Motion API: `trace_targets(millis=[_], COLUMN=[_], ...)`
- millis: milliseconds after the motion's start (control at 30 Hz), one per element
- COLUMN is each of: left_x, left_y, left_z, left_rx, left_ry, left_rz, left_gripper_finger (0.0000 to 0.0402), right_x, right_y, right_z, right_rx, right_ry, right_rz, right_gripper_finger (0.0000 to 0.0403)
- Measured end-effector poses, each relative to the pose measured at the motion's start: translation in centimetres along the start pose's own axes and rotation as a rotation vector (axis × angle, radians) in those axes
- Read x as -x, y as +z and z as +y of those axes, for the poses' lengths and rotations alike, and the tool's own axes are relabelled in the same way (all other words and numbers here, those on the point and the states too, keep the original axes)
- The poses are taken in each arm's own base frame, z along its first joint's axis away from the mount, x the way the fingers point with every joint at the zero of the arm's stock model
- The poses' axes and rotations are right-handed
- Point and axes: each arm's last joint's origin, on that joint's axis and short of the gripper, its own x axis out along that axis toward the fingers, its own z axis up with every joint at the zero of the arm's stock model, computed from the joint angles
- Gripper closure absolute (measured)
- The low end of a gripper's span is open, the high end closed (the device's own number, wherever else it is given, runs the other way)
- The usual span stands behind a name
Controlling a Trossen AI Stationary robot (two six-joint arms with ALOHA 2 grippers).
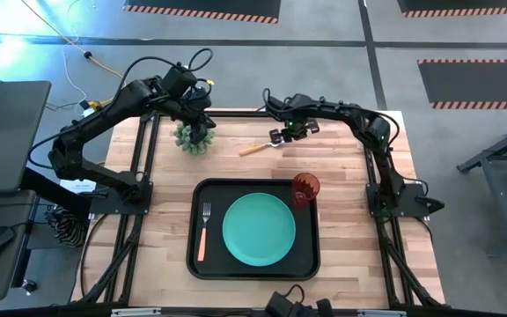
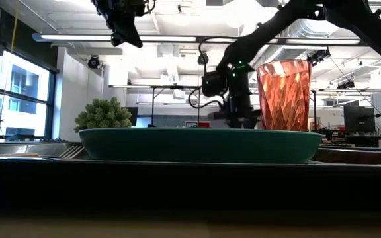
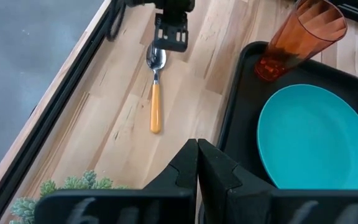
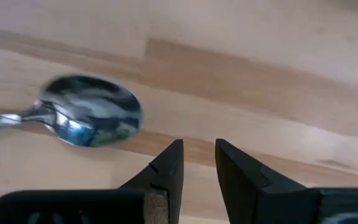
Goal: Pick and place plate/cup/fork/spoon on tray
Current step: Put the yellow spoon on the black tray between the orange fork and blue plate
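The right gripper [image 1: 282, 136] hangs low near the table's [image 1: 350, 264] far edge, its fingers [image 4: 166, 171] slightly parted with nothing between them, right beside the bowl of the spoon [image 1: 255, 147] lying on the wood. On the tray [image 1: 196, 264] by the near edge sit the plate [image 1: 259, 230], the fork [image 1: 204, 231] along its left rim and the cup [image 1: 305, 188] in its far right corner. The left gripper [image 1: 202, 116], pressed together, waits above the potted plant [image 1: 194, 136].

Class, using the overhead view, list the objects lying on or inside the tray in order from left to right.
fork → plate → cup, which stands at the tray's far right corner.
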Motion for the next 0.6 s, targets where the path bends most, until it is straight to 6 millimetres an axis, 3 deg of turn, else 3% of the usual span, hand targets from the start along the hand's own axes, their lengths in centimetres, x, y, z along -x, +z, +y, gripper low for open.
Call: trace_targets(millis=[367, 600], left_x=[0.0, 0.0], left_y=[0.0, 0.0], left_z=[0.0, 0.0], left_rx=[-0.002, -0.002], left_ry=[0.001, 0.002], left_rz=[-0.001, -0.001], left_gripper_finger=[0.0401, 0.0402], right_x=[-2.1, -2.3], right_y=[0.7, 1.2], right_z=[0.7, 0.6], right_rx=[-0.036, -0.093], right_ry=[0.085, 0.119], right_rz=[-0.014, -0.014], right_gripper_finger=[0.0320, 0.0320])
